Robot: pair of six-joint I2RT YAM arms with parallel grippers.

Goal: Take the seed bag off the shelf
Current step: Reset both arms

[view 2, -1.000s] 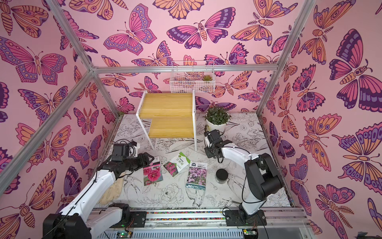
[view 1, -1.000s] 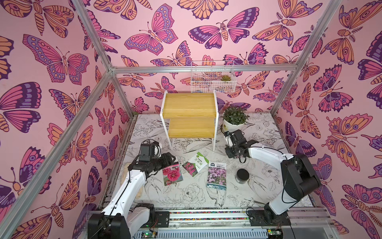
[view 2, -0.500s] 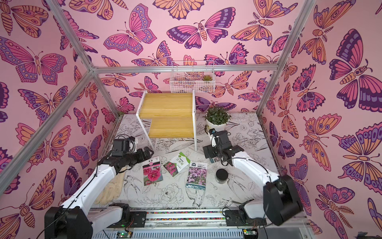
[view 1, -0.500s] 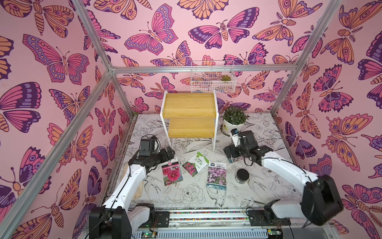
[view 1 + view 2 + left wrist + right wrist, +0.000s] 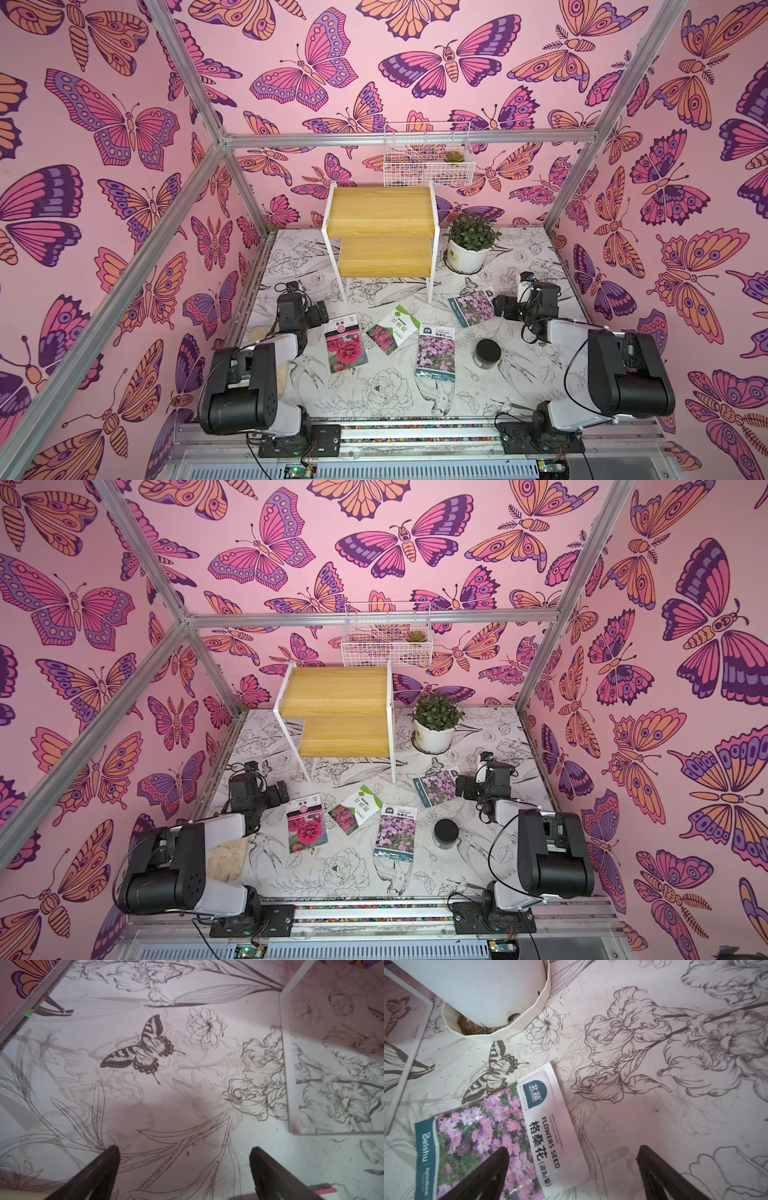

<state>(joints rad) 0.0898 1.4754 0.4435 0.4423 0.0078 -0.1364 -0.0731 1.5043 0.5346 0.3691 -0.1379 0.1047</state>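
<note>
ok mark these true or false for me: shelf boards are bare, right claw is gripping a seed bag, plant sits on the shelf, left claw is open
Both boards of the shelf are bare: true.
The right claw grips the purple seed bag beside it: false. The claw is open and the bag lies flat on the table.
The potted plant sits on the shelf: false. It stands on the table beside the shelf.
The left claw is open: true.
</note>
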